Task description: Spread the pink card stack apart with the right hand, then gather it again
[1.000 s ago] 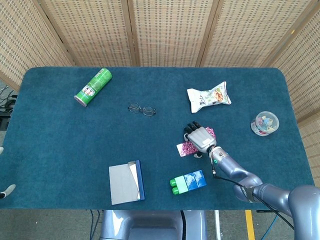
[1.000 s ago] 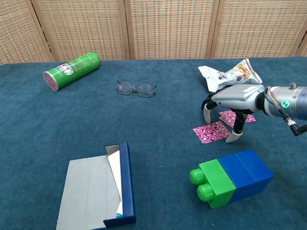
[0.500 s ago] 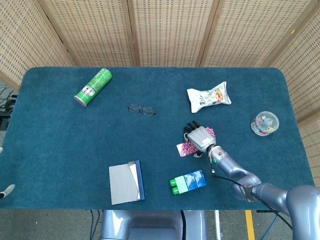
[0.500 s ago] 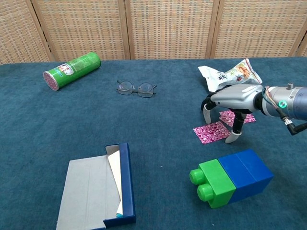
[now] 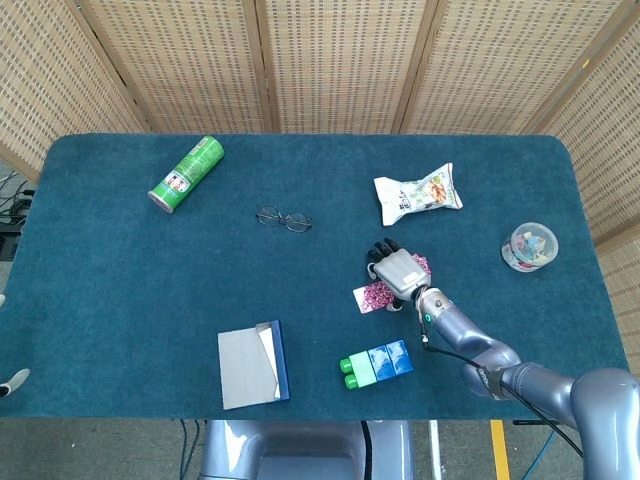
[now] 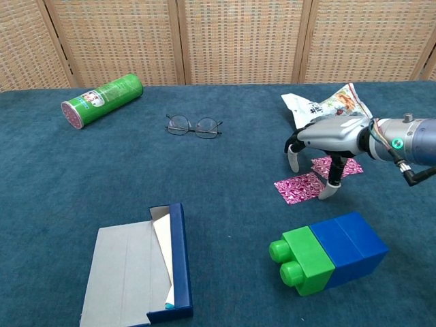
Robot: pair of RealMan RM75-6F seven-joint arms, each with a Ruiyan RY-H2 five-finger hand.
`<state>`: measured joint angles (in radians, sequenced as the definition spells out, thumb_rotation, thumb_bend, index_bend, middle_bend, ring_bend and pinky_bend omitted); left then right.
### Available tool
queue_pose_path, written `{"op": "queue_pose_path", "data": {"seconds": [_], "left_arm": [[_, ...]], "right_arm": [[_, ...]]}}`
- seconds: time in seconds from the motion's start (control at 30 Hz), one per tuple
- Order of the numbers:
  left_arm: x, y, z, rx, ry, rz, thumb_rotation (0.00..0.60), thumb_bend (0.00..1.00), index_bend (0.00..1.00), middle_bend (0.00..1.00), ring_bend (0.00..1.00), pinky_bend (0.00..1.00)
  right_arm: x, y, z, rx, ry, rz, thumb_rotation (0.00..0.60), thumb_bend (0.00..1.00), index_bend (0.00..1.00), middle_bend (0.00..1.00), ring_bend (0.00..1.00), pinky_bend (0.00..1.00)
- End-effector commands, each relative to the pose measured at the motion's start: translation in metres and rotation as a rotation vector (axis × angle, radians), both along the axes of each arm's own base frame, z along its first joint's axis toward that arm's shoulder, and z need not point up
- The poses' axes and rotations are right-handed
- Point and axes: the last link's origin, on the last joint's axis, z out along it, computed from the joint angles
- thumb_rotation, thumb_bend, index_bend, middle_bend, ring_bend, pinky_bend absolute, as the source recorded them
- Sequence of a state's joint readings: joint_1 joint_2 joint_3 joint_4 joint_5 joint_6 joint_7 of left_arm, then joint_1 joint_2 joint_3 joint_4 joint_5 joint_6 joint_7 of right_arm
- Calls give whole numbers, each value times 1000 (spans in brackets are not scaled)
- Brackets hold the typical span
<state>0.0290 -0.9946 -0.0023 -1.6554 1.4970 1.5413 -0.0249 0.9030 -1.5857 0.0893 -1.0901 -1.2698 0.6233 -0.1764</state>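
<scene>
Far left on the dark blue carpeted bench (image 5: 120, 280) lies a green cylindrical snack can (image 5: 186, 175) on its side, and nearer the front edge a flat grey-and-navy open box (image 5: 253, 364). Past the can, a pair of thin wire-framed glasses (image 5: 284, 219) rests folded open. Toward the middle-right the pink patterned cards (image 6: 300, 187) lie flat on the cloth, already fanned into at least two separate pieces — one just left of the fingers, another (image 6: 337, 166) showing behind them. The grey right hand (image 6: 332, 138) arches over them, palm down, its fingers (image 6: 329, 191) spread downward with tips at the cards and nothing clasped. In front of it sits a green-and-blue toy brick (image 6: 329, 253); behind, a white crinkled snack bag (image 5: 418, 194); far right, a small round clear tub (image 5: 529, 246) of colourful bits. The left hand is out of sight but for its fingertips at the far left.
</scene>
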Motion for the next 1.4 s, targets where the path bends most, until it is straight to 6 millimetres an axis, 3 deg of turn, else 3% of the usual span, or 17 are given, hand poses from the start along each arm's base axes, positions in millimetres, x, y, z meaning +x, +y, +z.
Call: {"op": "queue_pose_path", "data": {"seconds": [0.03,1.17,1.4], "left_arm": [[0,0,-1,-3,0,1,600,120,0,0,0,0],[1,0,-2,-9,1,3,600,120,0,0,0,0],[0,0,-2,-9,1,4,600,121,0,0,0,0]], "right_arm": [[0,0,0,1,1,-2,600,156,366,157,0,0],[-11,8,-2,4,-6,-23,600,158,385,166,0,0],[-12,7,-2,-1,-13,-25,600,229,447,195,0,0]]}}
